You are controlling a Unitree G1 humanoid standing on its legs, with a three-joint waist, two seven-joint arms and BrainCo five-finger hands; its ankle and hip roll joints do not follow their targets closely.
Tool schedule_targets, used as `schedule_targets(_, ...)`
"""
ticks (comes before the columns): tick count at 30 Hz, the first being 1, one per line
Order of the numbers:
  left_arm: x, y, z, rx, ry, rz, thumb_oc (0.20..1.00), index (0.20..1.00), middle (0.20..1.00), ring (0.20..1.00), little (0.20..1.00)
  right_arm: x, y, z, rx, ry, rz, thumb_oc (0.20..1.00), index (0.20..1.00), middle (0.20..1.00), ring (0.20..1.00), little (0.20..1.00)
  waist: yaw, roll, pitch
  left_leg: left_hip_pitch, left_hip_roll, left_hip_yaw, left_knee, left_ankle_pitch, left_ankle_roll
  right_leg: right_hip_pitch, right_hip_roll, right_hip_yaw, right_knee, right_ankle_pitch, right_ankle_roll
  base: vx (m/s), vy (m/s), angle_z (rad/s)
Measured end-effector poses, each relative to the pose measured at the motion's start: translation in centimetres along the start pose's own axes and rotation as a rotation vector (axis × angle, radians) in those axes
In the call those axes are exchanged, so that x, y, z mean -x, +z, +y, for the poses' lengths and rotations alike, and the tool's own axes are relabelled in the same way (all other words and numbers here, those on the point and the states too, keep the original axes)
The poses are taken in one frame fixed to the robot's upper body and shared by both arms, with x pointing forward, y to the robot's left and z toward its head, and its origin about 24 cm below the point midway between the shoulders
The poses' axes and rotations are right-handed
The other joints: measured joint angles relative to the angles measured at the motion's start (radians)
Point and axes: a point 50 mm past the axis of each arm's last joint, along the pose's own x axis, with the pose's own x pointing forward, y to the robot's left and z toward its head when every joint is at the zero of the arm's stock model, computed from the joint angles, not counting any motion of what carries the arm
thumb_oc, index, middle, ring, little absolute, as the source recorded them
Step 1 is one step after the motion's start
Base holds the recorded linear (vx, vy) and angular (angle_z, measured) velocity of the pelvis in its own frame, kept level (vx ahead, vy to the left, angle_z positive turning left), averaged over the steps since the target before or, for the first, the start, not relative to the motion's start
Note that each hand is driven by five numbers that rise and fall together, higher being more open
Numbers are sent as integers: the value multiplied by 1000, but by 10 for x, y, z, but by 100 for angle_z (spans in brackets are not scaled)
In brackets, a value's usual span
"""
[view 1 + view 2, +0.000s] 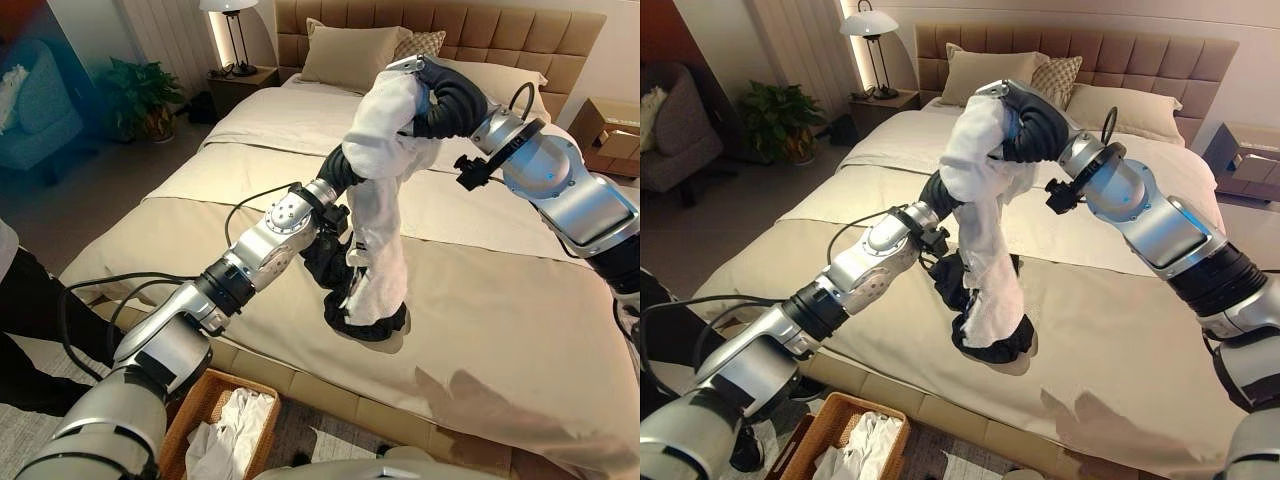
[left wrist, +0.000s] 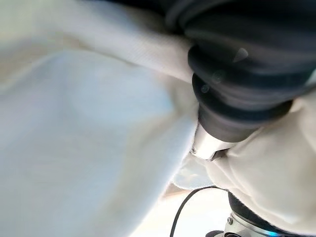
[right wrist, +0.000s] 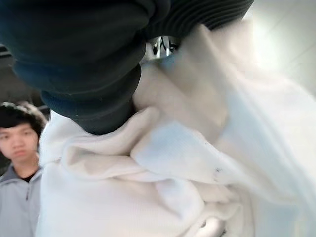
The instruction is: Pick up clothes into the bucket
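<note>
The wide beige-covered bed (image 1: 500, 330) offers open surface to the right of the hanging white garment. That garment wraps both hands raised above the mattress. On the floor at the bed's near edge, the woven wicker basket (image 1: 200, 400) holds white cloth (image 1: 235, 430), its opening unobstructed from above.

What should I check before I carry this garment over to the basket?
1. Garment lifted off the bed: ok, its lower end hangs above the cover.
2. Right hand at the top of the garment: ok.
3. Left hand grip: cannot tell, fingers hidden in the cloth.
4. Basket within reach: ok, on the floor at the bed's near edge.
5. Room in the basket: ok, some white clothes inside.
</note>
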Motion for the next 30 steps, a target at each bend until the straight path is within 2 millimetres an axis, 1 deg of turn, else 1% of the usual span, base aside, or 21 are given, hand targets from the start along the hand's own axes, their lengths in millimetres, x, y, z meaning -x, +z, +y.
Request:
schedule_targets(3, 0, -1, 0, 1, 1, 2, 200, 200, 200, 200, 200, -1, 0, 1, -36, -28, -6, 1000, 1000, 1000, 1000, 1000, -1, 0, 0, 0, 0, 0, 0, 0, 0, 0, 0, 0, 0, 0, 0, 0, 0, 0)
schedule_targets(4, 1, -1, 0, 5, 2, 2, 200, 200, 200, 200, 200, 2, -2, 1, -86, -62, -5, 1000, 1000, 1000, 1000, 1000, 1, 0, 0, 0, 0, -1, 0, 0, 0, 0, 1, 0, 1, 0, 0, 0, 0, 0)
schedule_targets(5, 6, -2, -1, 44, 21, -17, 200, 200, 200, 200, 200, 11, -6, 2, -199, -138, -13, 1000, 1000, 1000, 1000, 1000, 4, -1, -2, 0, 1, -1, 0, 0, 0, -1, 1, -1, 2, 0, 0, 0, 0, 0)
schedule_targets(7, 13, -5, 1, 88, 55, -33, 200, 200, 200, 200, 200, 21, -10, 6, -305, -210, -19, 1000, 1000, 1000, 1000, 1000, 5, 4, -3, -2, -1, -2, -1, 0, 0, -2, 0, -1, 1, -1, -1, 0, 0, 0)
schedule_targets(10, 38, -14, 13, 185, 166, -48, 200, 200, 200, 200, 200, 56, -34, 15, -523, -408, 47, 1000, 1000, 1000, 1000, 1000, 6, 8, -7, -2, 0, -5, -2, -2, -2, -1, -2, -6, 0, -4, -3, 3, 0, 1)
schedule_targets(12, 56, -17, 27, 169, 257, -51, 200, 200, 200, 200, 200, 81, -55, 25, -610, -494, 154, 1000, 1000, 1000, 1000, 1000, 11, 17, -7, -7, -1, -7, -3, -3, -3, -1, -4, -9, -1, -4, -3, 0, 13, 3)
schedule_targets(13, 62, -16, 31, 147, 277, -57, 200, 200, 200, 200, 200, 89, -61, 28, -645, -523, 177, 1000, 1000, 1000, 1000, 1000, 12, 17, -7, -6, -1, -8, -3, -3, -3, 1, -4, -11, -1, -4, -3, -13, 26, 4)
schedule_targets(15, 93, -11, 49, 49, 384, -86, 200, 200, 200, 200, 200, 128, -86, 51, -786, -660, 314, 1000, 1000, 1000, 1000, 1000, 17, 15, -7, -7, 1, -13, -3, -4, -5, 1, -3, -14, -2, -8, -6, -18, 23, 7)
schedule_targets(16, 111, -12, 62, 7, 470, -89, 200, 200, 200, 200, 200, 156, -102, 70, -839, -697, 449, 1000, 1000, 1000, 1000, 1000, 19, 19, -6, -11, 0, -20, -3, -4, -5, 1, -3, -19, -1, -10, -5, -24, 18, 13)
schedule_targets(17, 121, -12, 68, -7, 514, -88, 200, 200, 200, 200, 200, 171, -109, 82, -869, -718, 517, 1000, 1000, 1000, 1000, 1000, 20, 22, -6, -17, -1, -26, -1, -4, -5, -2, -2, -24, 0, -12, -3, -59, 33, 18)
schedule_targets(18, 144, -9, 79, -45, 601, -101, 200, 200, 200, 200, 200, 198, -117, 101, -925, -793, 623, 1000, 1000, 1000, 1000, 1000, 18, 22, -3, -20, -1, -31, -3, -4, -5, -6, -5, -29, -1, -15, -7, -72, 14, 16)
schedule_targets(19, 164, -10, 88, -67, 686, -99, 200, 200, 200, 200, 200, 224, -123, 121, -958, -834, 735, 1000, 1000, 1000, 1000, 1000, 26, 26, 1, -28, -2, -35, -2, -4, -5, -6, -5, -38, -1, -16, -7, -84, 14, 13)
schedule_targets(20, 176, -10, 92, -86, 725, -98, 200, 200, 200, 200, 200, 239, -126, 134, -972, -856, 805, 1000, 1000, 1000, 1000, 1000, 29, 26, 4, -35, -2, -38, 0, -4, -5, -14, -4, -40, 2, -18, -4, -149, 2, 9)
schedule_targets(22, 201, -8, 95, -122, 795, -97, 200, 200, 200, 200, 200, 301, -132, 182, -981, -869, 1132, 1000, 1000, 1000, 1000, 1000, 64, 25, 37, -86, -6, -57, 24, -5, -7, -58, -8, -52, 34, -28, -3, -212, -7, 25)
schedule_targets(23, 208, -5, 95, -145, 813, -105, 200, 200, 200, 200, 200, 322, -131, 199, -973, -872, 1251, 1000, 1000, 1000, 1000, 1000, 71, 24, 59, -123, -9, -68, 42, -5, -7, -88, -12, -65, 52, -30, -3, -188, -12, 36)
schedule_targets(24, 212, -4, 95, -152, 826, -108, 200, 200, 200, 200, 200, 330, -129, 207, -979, -878, 1306, 1000, 1000, 1000, 1000, 1000, 73, 24, 79, -139, -11, -75, 51, -3, -7, -99, -14, -69, 59, -30, -4, -182, -1, 43)
schedule_targets(25, 222, -3, 97, -162, 861, -107, 200, 200, 200, 200, 200, 338, -126, 222, -979, -858, 1380, 1000, 1000, 1000, 1000, 1000, 78, 22, 111, -181, -15, -95, 80, -2, -6, -126, -20, -90, 75, -31, -4, -112, 2, 35)
schedule_targets(27, 230, -2, 100, -174, 894, -103, 200, 200, 200, 200, 200, 340, -124, 230, -976, -833, 1411, 1000, 1000, 1000, 1000, 1000, 87, 14, 152, -207, -20, -113, 105, -3, -7, -145, -29, -101, 102, -42, -6, -131, 17, 30)
schedule_targets(28, 231, -1, 100, -178, 903, -105, 200, 200, 200, 200, 200, 342, -122, 233, -971, -824, 1426, 1000, 1000, 1000, 1000, 1000, 103, 10, 162, -218, -22, -117, 113, -3, -7, -155, -27, -107, 114, -46, -4, -218, 26, 34)
schedule_targets(29, 233, 3, 101, -209, 906, -115, 200, 200, 200, 200, 200, 341, -123, 235, -951, -794, 1429, 1000, 1000, 1000, 1000, 1000, 100, 1, 182, -246, -31, -137, 145, -7, -12, -180, -40, -124, 161, -68, -8, -210, 12, 64)
schedule_targets(30, 233, 3, 100, -236, 902, -112, 200, 200, 200, 200, 200, 349, -123, 240, -920, -753, 1485, 1000, 1000, 1000, 1000, 1000, 104, -7, 213, -297, -47, -173, 190, -12, -19, -218, -57, -152, 230, -99, -16, -209, 14, 80)
